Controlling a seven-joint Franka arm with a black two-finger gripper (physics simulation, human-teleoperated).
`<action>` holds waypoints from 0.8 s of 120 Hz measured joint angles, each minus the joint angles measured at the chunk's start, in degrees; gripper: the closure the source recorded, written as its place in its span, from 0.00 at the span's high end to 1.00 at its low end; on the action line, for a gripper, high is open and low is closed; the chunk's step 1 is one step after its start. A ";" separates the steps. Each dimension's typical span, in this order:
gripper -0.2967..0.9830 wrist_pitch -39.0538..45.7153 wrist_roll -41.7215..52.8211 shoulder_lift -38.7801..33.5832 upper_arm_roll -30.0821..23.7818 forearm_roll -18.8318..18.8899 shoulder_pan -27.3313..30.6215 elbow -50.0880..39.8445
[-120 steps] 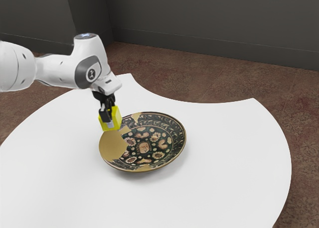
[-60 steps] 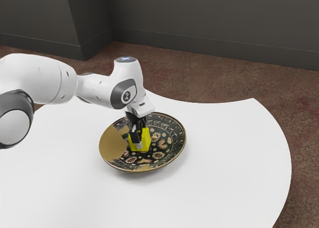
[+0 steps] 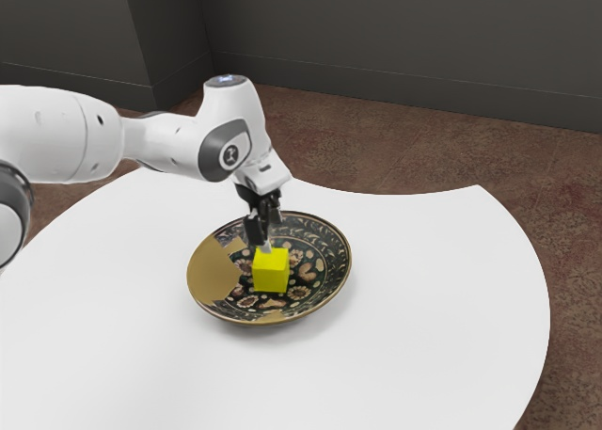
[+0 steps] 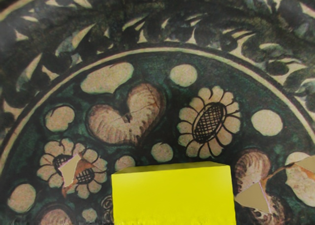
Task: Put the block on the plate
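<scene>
The yellow block (image 3: 271,273) sits on the patterned plate (image 3: 212,279), around its middle; the gripper (image 3: 264,245) is just above it, jaws spread or closed, I cannot tell; the arm (image 3: 155,143) enters from the exterior view's left; the white table (image 3: 414,345) lies beneath.

A hand could pass over the table (image 3: 442,298) at the exterior view's right and near side. The arm (image 3: 71,134) and gripper (image 3: 262,242) obstruct the far left; the block (image 3: 271,274) juts above the plate (image 3: 209,276).
</scene>
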 joint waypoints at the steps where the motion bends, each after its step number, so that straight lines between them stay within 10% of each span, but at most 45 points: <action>1: 0.74 -0.17 -0.08 -0.18 0.01 0.00 0.00 0.07; 96: 0.77 -29.50 -33.22 -18.56 4.20 2.67 0.44 9.84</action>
